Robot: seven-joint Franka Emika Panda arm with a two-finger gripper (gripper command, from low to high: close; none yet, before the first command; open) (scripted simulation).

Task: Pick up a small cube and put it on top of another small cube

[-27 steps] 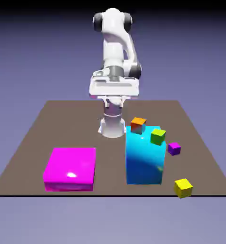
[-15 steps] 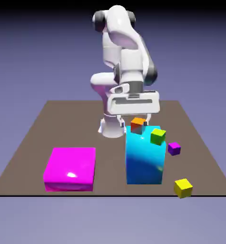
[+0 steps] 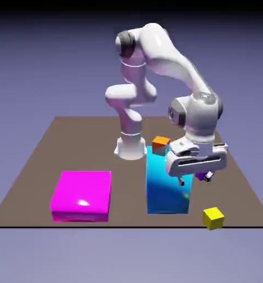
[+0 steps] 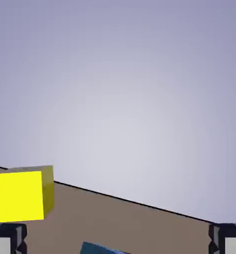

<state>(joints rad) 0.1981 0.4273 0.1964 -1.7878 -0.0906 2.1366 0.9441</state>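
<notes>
A: Hovering over the right side of the surface (image 3: 39, 166): hand (image 3: 195, 178) sits just in front of the blue block's (image 3: 164, 190) upper right part, low, wrist above it. Anything gripped?

B: No. Hand view shows both fingertips (image 4: 8, 238) at the bottom corners, spread wide, only bare surface and a bit of blue between them. Wide open, empty.

A: Yellow cube (image 3: 213, 218)?

B: On the surface at the near edge, right of the blue block, apart from it. Hand is above and a bit left of it in the exterior view, not touching. In the hand view the yellow cube (image 4: 21, 194) shows at lower left, just above the left fingertip, off centre.

A: Other items?

B: Orange cube (image 3: 160, 145) is at the blue block's far left top corner; can't tell if it rests on top or stands behind. A sliver of purple (image 3: 202, 176) peeks out behind the hand, mostly hidden. Magenta block (image 3: 81, 194), flat and wide, on the left, well apart from the rest. A bit of blue (image 4: 97, 248) shows at the bottom middle of the hand view.
</notes>
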